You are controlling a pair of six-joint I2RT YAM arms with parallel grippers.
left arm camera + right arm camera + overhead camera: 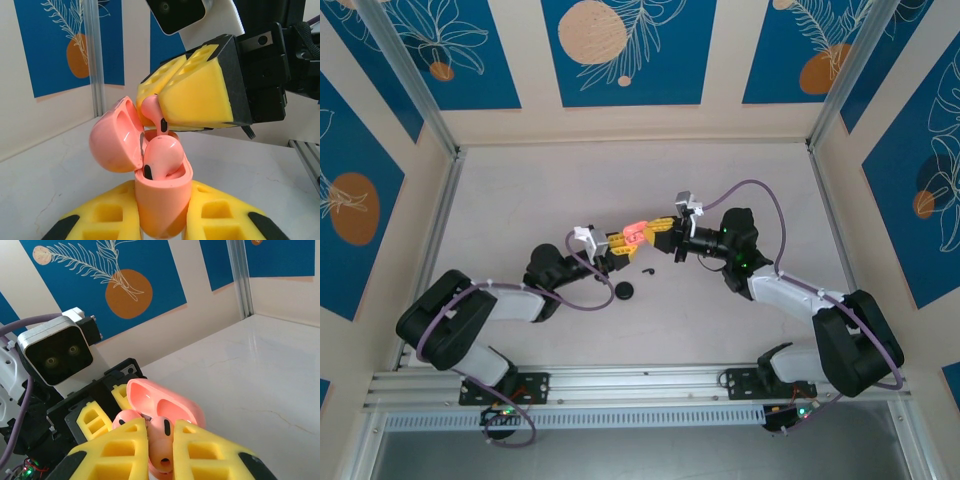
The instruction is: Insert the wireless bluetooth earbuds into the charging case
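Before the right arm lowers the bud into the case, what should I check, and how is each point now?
1. Lid open: ok.
2. Left gripper shut on the case, case upright: ok.
3. Right gripper shut on the held bud: ok.
4. Held bud above the case, stem pointing down: ok.
5. Seated bud fully down in its slot: cannot tell.
6. Free slot lined up under the held bud: cannot tell, it is partly hidden.

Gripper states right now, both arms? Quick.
Left gripper: shut on the pink charging case, whose lid is open.
Right gripper: shut on a pink earbud, just above the case.
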